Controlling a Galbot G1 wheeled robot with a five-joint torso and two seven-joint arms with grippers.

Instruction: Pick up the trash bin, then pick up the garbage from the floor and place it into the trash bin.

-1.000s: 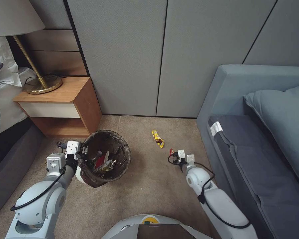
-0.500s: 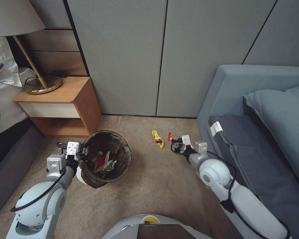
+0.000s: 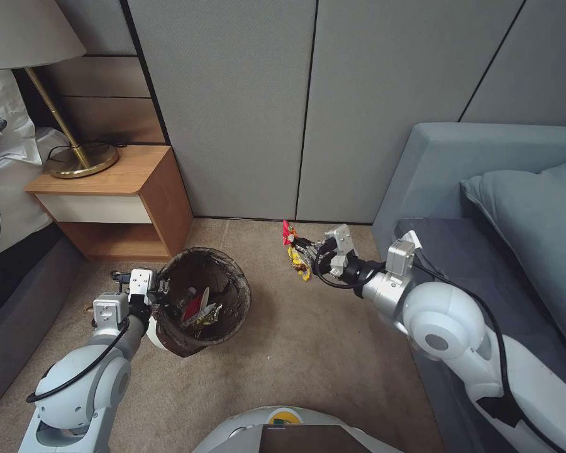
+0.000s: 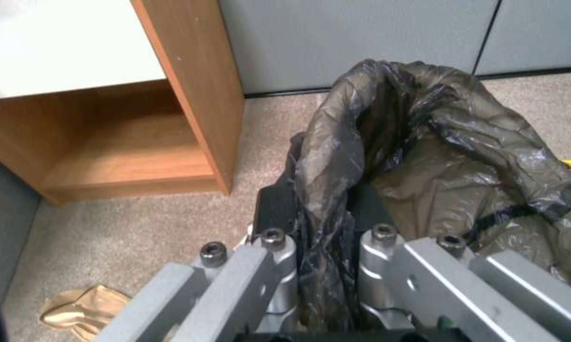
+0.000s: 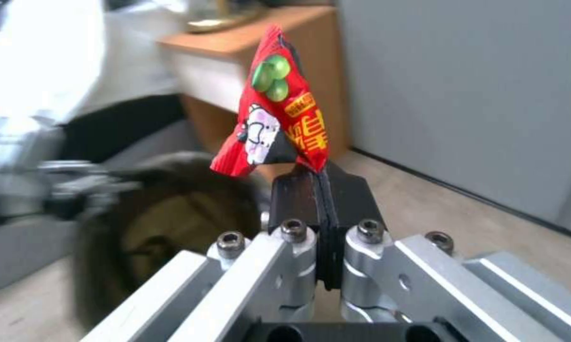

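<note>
Floor (image 3: 308, 352): beige carpet, running from the grey panelled wall (image 3: 245, 107) to the robot base. Blue-grey sofa (image 3: 484, 251) along the right side; wooden nightstand (image 3: 116, 189) with a brass lamp (image 3: 75, 154) at the left.

Trash bin (image 3: 201, 302): white bucket with a dark liner bag, on the robot's left just in front of the nightstand, tilted a little toward the robot. Litter already inside: red and yellow wrappers and a small clear bottle.

Left hand (image 3: 159, 293): at the bin's near-left rim. In the left wrist view its fingers (image 4: 276, 213) are pressed onto the rim, with the liner fold between them.

Right hand (image 3: 299, 245): raised above the carpet, to the right of the bin, reaching toward the wall. Its fingers (image 5: 298, 190) are pressed together, pinching the lower edge of a red packet (image 3: 288, 233); the packet stands upright above the pads.

Yellow wrapper (image 3: 299, 263): on the carpet near the wall, directly below the right hand.

Tan paper piece (image 4: 83, 308): on the carpet near the nightstand's left front corner.
</note>
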